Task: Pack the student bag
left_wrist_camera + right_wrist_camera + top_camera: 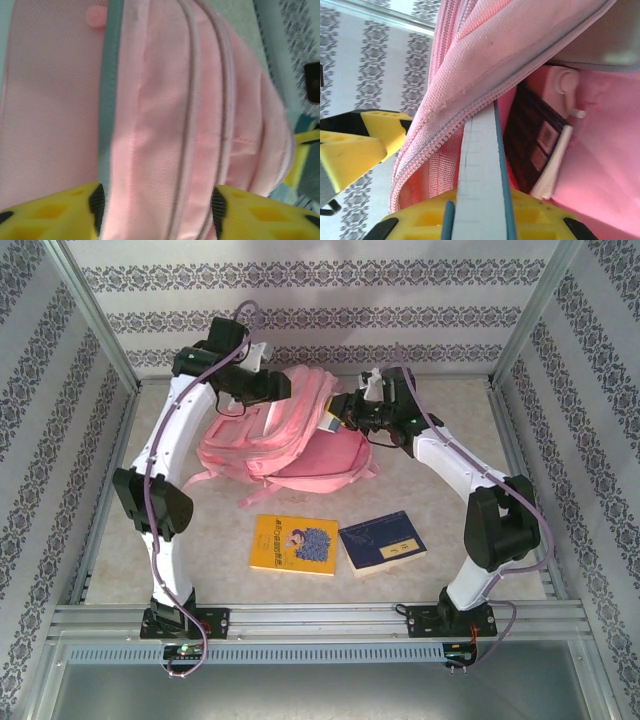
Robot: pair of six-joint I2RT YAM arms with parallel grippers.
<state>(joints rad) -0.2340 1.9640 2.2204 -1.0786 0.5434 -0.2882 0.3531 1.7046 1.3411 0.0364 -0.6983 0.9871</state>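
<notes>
One pink bag (265, 440) with pale-trimmed zips lies slumped at the table's (225, 540) far middle, its mouth open toward the right. The right claw (479, 222) is clamped on a thin notebook (480, 165) at the mouth's zip edge. The left claw (157, 205) has its jaws apart over the bag. A yellow book (293, 544) and a blue book (382, 543) lie on the bare near tabletop.

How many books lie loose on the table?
2: a yellow book in front of the student bag and a blue book right of it. The right gripper holds a thin book at the bag's mouth; more may hide inside.

Lab robot cell: aluminium frame (320, 618), wallpapered panels (320, 300)
</notes>
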